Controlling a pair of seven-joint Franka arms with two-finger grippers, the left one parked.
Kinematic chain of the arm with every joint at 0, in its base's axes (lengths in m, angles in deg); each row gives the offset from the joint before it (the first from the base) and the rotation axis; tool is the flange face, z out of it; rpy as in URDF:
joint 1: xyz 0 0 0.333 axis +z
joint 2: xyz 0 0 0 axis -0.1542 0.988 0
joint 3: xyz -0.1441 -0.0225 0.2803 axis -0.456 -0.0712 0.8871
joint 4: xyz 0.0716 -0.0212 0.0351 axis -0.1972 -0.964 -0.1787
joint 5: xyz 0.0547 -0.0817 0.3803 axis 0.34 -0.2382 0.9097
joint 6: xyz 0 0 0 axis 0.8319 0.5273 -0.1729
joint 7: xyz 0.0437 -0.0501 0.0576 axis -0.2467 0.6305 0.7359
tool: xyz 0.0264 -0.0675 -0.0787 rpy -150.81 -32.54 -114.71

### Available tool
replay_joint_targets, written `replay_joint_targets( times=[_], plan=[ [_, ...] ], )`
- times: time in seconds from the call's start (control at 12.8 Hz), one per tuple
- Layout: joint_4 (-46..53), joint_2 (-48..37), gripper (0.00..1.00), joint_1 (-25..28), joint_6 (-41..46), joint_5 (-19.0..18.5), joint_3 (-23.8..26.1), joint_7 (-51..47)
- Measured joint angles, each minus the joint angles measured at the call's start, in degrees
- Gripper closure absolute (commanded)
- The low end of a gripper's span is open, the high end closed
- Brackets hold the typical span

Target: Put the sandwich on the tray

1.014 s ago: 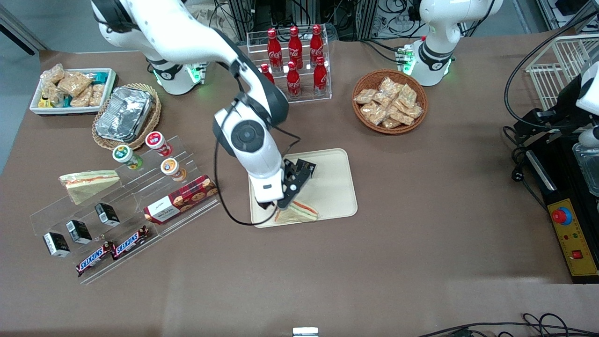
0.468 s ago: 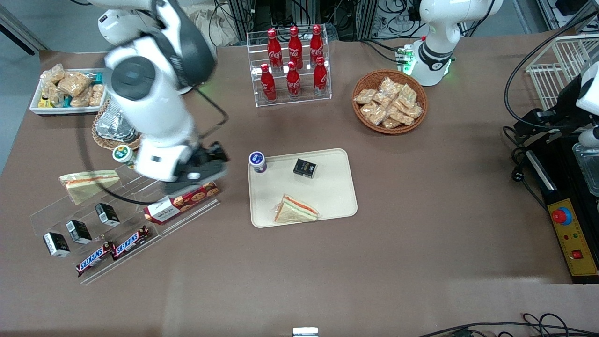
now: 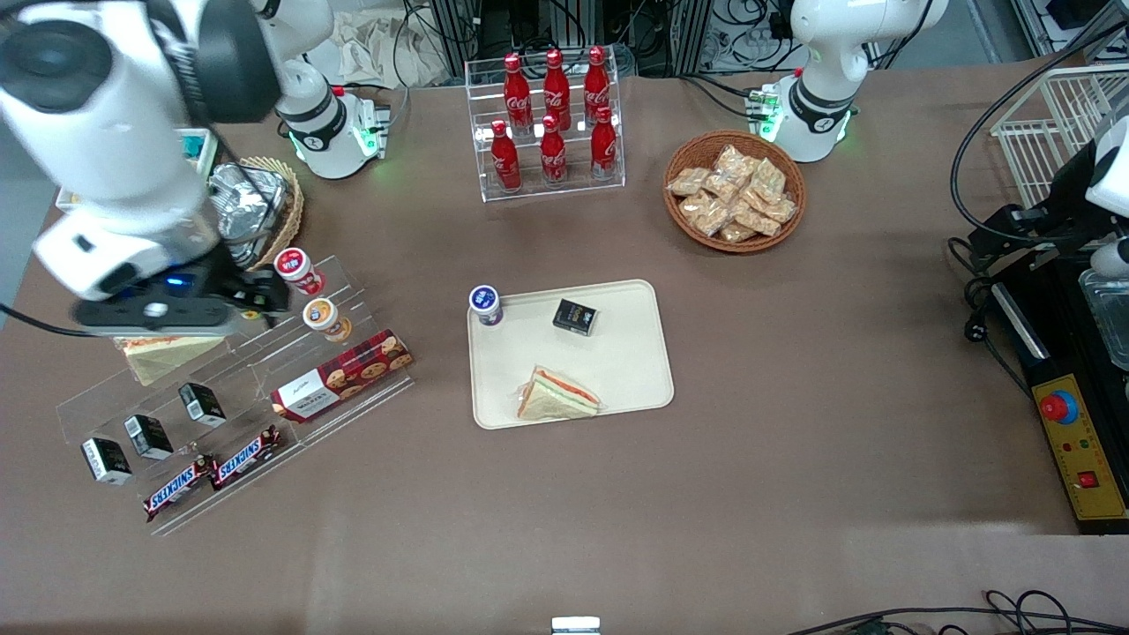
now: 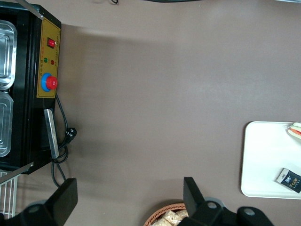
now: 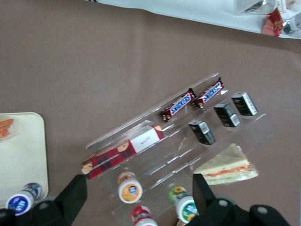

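on the tray (image 3: pixel 631 375), near the edge closest to the front camera, lies the sandwich (image 3: pixel 557 396), its orange-red and green stripes facing up and nothing touching it. on the same tray, farther from the front camera, sit a small black box (image 3: pixel 575 317) and a purple-lidded cup (image 3: pixel 485 305), each apart from the sandwich. well away from the tray, toward the working arm's end of the table, the gripper (image 3: pixel 163 309) hangs above the clear acrylic rack (image 3: pixel 238 388), over the paler sandwich wedge (image 5: pixel 226 168) that rests there. its fingers (image 5: pixel 74 194) stand wide apart in the right wrist view, with nothing between them, so the tool is released and carries nothing.

judged from how things lie, the placing step looks finished: the sandwich is flat on the tray and free of the gripper. what remains is no more than clearing off. any next move calls for keeping the arm high over the rack, since the yogurt cups (image 3: pixel 309 295) and the cookie box (image 3: pixel 341 375) stand close below and could be knocked by a low sweep.
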Motion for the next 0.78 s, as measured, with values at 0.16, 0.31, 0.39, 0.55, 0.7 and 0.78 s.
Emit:
replay_joint_targets(
  times=[0.16, 0.31, 0.39, 0.55, 0.7, 0.78],
  plan=[
    [-0.6, -2.5, 0.0, -4.8, 0.8, 1.5, 1.1, 2.1],
    [-1.4, -4.2, 0.0, -12.2, 2.0, 4.8, 4.1, 5.3],
    [-1.7, -4.5, 0.0, -15.4, 2.4, 6.3, 5.0, 7.5],
    [-1.9, -4.6, 0.0, -19.5, 4.2, 7.8, 6.0, 9.9],
    [-1.9, -4.7, 0.0, -23.8, 5.3, 9.9, 7.9, 10.1],
    [-1.9, -4.8, 0.0, -26.7, 5.6, 11.1, 9.5, 10.1]
  ],
)
